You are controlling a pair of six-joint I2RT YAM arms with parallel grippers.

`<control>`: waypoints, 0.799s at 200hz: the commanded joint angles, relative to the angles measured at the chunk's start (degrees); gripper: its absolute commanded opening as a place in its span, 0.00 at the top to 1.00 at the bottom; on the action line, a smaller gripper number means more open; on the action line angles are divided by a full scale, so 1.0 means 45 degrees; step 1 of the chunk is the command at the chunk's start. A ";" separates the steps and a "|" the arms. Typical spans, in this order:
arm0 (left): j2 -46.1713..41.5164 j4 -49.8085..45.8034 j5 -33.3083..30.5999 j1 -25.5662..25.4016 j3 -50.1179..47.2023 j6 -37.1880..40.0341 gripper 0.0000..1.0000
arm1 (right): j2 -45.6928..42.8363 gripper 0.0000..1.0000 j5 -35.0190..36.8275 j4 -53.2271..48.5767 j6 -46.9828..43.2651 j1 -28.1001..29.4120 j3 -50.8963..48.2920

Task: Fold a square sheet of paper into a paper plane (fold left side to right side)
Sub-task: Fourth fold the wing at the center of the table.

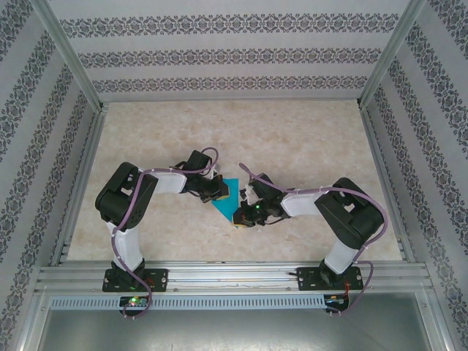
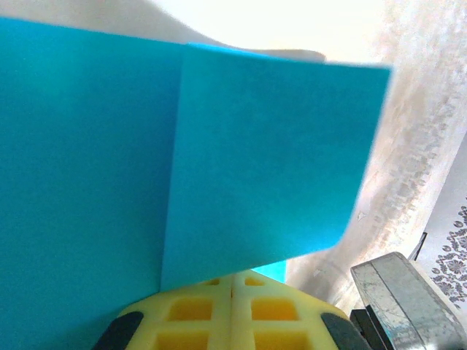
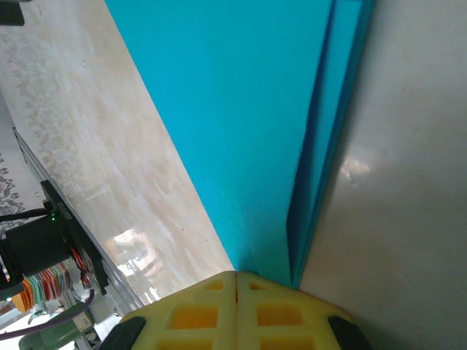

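Pinching the folded square sheet of paper [image 1: 229,196] near the worktop's [image 1: 307,131] middle, our left gripper [image 2: 232,310] and right gripper [image 3: 236,306] are both clamped on it. We judge uneven pulling could tear it or skew the next fold if either arm moves alone.

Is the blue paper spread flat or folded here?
Folded: in the left wrist view one layer of the paper overlaps another along a straight edge; the right wrist view shows stacked layers.

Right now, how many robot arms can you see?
2. The left arm stands left of the blue paper, the right arm right of it, both reaching toward it. None seems hidden.
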 commanded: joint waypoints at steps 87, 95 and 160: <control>0.0389 -0.1581 -0.1542 -0.0020 -0.0327 0.0144 1.00 | -0.0039 1.00 0.0123 -0.0644 0.0205 0.0466 -0.0702; 0.0382 -0.1585 -0.1571 -0.0020 -0.0321 0.0159 1.00 | -0.0092 1.00 0.0103 -0.0665 0.0258 0.0541 -0.0789; 0.0345 -0.1633 -0.1624 -0.0024 -0.0375 0.0152 1.00 | -0.1095 1.00 -0.0130 -0.0834 0.0366 0.0786 -0.1252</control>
